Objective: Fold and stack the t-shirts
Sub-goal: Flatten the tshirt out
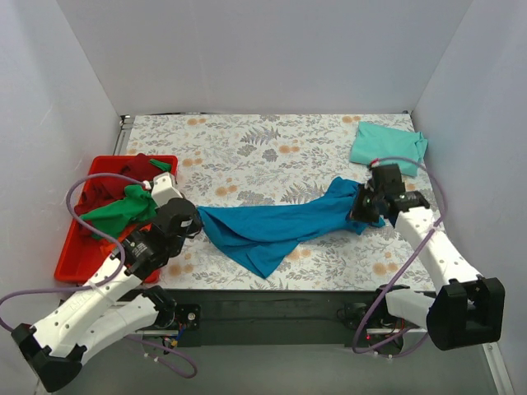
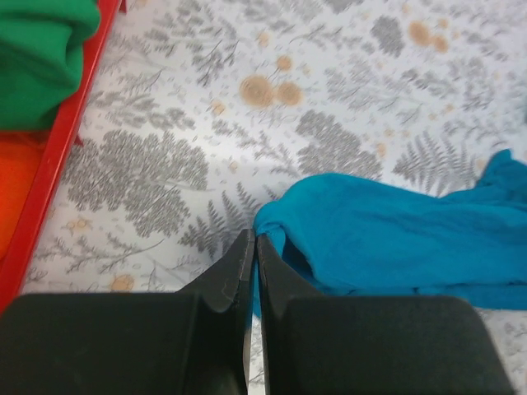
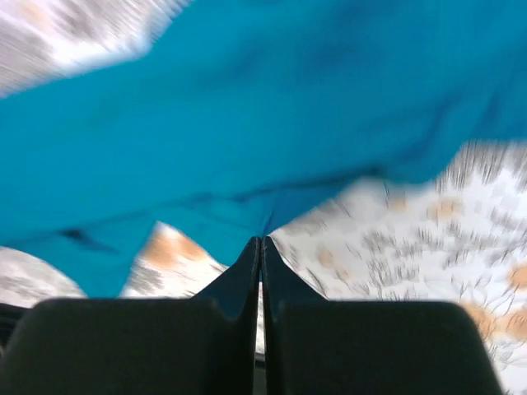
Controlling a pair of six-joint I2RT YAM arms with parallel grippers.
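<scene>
The deep blue t-shirt (image 1: 272, 224) lies bunched and stretched across the front middle of the table. My left gripper (image 1: 196, 220) is shut on its left end; in the left wrist view the shut gripper (image 2: 254, 243) has blue cloth (image 2: 395, 239) showing in the gap between its fingers. My right gripper (image 1: 362, 207) is shut on its right end; in the right wrist view the cloth (image 3: 206, 123) hangs from the gripper (image 3: 262, 243), a little above the table. A folded pale mint green shirt (image 1: 387, 141) lies at the back right.
A red tray (image 1: 72, 251) stands at the left and holds a bright green shirt (image 1: 123, 210) and a dark red shirt (image 1: 142, 164). Its rim (image 2: 58, 156) and the green shirt (image 2: 41, 49) show in the left wrist view. White walls enclose the table.
</scene>
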